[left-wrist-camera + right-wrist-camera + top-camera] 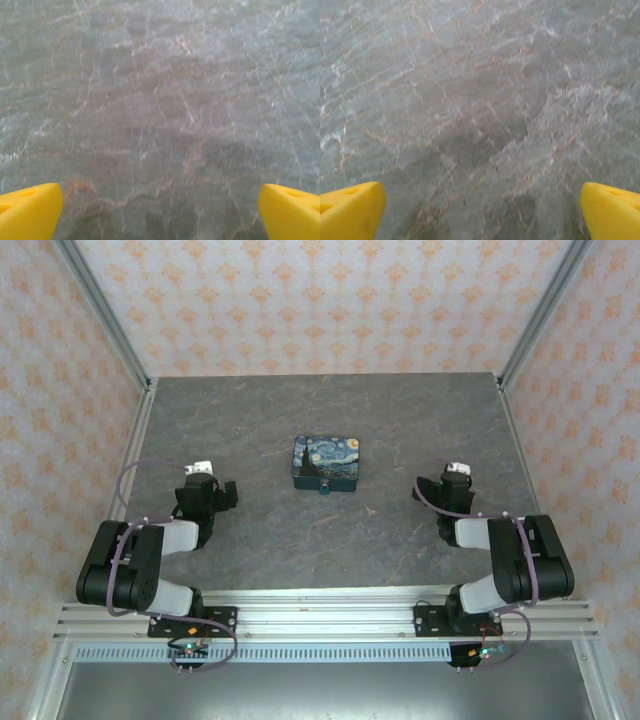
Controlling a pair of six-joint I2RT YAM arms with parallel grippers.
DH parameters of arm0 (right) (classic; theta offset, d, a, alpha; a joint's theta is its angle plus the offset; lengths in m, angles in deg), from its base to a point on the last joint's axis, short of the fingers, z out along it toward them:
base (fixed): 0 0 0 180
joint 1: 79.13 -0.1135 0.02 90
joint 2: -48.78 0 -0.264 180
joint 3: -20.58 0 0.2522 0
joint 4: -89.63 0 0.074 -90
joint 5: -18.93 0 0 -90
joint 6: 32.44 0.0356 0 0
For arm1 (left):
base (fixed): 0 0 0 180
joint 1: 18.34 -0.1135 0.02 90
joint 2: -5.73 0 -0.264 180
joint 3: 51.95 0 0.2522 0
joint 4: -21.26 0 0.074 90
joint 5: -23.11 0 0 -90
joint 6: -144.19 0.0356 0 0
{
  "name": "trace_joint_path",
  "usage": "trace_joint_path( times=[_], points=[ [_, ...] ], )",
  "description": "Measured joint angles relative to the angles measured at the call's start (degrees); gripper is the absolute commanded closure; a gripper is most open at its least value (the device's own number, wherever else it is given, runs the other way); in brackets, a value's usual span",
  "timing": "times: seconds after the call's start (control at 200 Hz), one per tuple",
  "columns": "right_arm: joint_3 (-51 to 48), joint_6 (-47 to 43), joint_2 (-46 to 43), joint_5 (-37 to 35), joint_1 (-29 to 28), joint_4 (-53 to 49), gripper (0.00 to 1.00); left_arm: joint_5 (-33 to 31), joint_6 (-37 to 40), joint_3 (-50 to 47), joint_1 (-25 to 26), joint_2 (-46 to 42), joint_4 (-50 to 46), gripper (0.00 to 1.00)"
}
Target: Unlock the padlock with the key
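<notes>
Sitting in the middle of the table (250,420), the box (325,461) is showing a blue-and-yellow swirling night-sky print across its lid; any lettering on it is too small to read. The padlock (325,489), a tiny teal spot, is sitting against the middle of the box's near edge, touching it.

The left gripper (160,200) is hovering to the left of the box and a little nearer than it, well apart from both box and padlock. Its yellow fingers (30,210) are standing wide apart, released and gripping nothing, and are facing bare grey veined table.

The right gripper (481,200) is hovering to the right of the box, likewise a little nearer than it and well apart from the padlock. Its fingers (350,210) are spread just as wide, released and empty over bare table.

The padlock is lying between the two grippers, right at the box.
</notes>
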Motion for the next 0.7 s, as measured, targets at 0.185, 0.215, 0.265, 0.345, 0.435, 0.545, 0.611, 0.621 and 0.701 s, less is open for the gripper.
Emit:
trace_joint_path(
  times=[0.185,0.215,0.265,0.345,0.435,0.545,0.611,0.621,0.701],
  points=[
    [1.1,-2.4,2.1,-1.7,0.4,5.2,0.01,-1.5,0.7,1.6,0.3,2.2,4.7,0.0],
    [1.2,-2.6,2.2,-1.9,0.5,5.9,0.01,-1.6,0.9,1.7,0.3,2.4,5.2,0.0],
    [1.4,-3.1,2.4,-2.3,0.5,6.8,0.01,-2.1,1.1,1.9,0.3,2.5,6.0,0.0],
    [1.6,-3.7,2.7,-2.8,0.6,8.0,0.01,-2.6,1.5,2.1,0.3,2.6,7.4,0.0],
    [1.7,-4.2,2.9,-3.3,0.6,9.2,0.01,-3.0,1.5,2.1,0.3,2.6,8.3,0.0],
    [1.7,-4.6,2.9,-3.7,0.7,10.2,0.01,-3.6,1.5,2.2,0.3,2.6,9.3,0.0],
    [1.9,-4.8,3.0,-3.9,0.8,10.5,0.01,-3.9,1.6,2.2,0.3,2.6,9.7,0.0],
    [1.9,-4.9,3.0,-3.9,0.8,10.5,0.01,-4.0,1.5,2.3,0.3,2.6,9.8,0.0],
    [2.0,-4.9,3.1,-4.0,0.9,10.7,0.01,-4.0,1.6,2.4,0.3,2.6,10.2,0.0]
  ],
)
